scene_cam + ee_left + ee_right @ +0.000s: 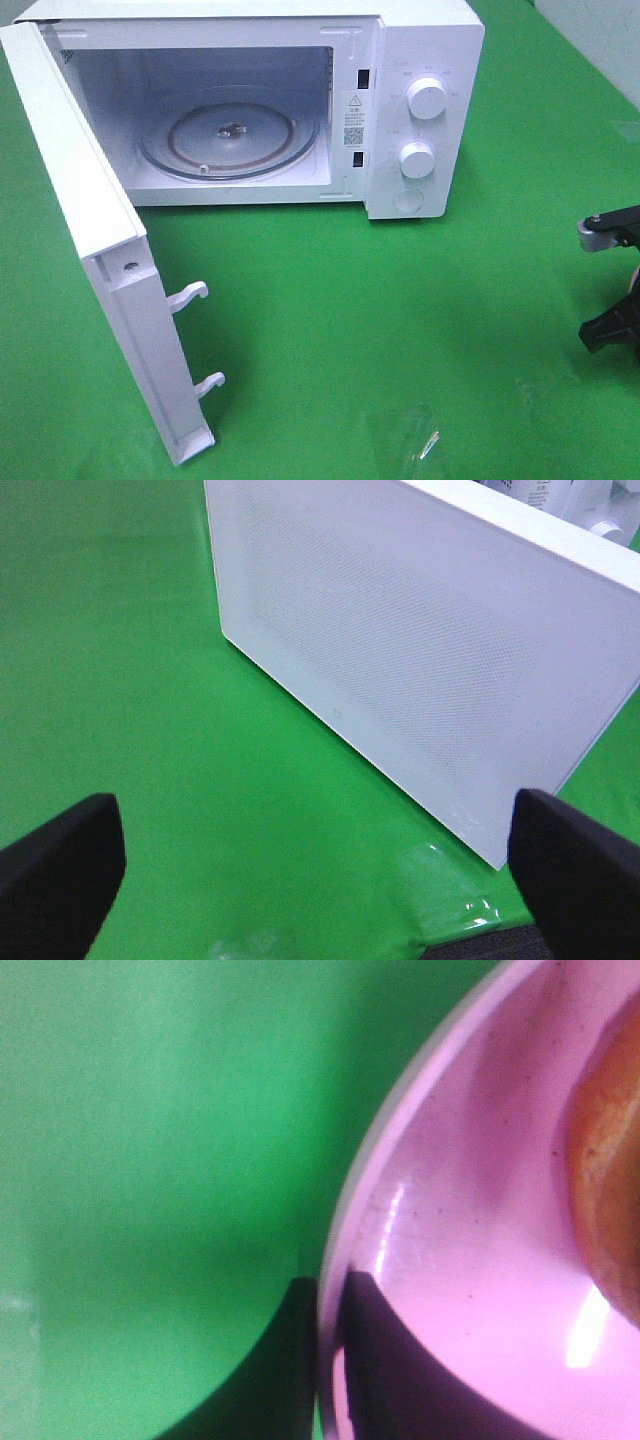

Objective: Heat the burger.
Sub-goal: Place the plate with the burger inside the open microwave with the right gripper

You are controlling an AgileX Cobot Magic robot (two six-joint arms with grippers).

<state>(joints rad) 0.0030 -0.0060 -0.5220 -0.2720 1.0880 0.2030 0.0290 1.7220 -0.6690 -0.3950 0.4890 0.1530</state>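
Only a golden-brown edge of the burger [612, 1160] shows, in the right wrist view, lying on a pink plate [470, 1260]. My right gripper [330, 1285] is shut on the plate's rim, one finger under it on the green cloth side and one on top. The exterior view shows just part of my right arm [612, 290] at the right edge; plate and burger are out of that frame. My left gripper [320, 830] is open and holds nothing, facing the outer side of the microwave door [430, 640].
The white microwave [425, 100] stands at the back with its door [90, 230] swung wide to the left and the glass turntable [230, 135] bare. A scrap of clear film [410, 440] lies on the green cloth near the front.
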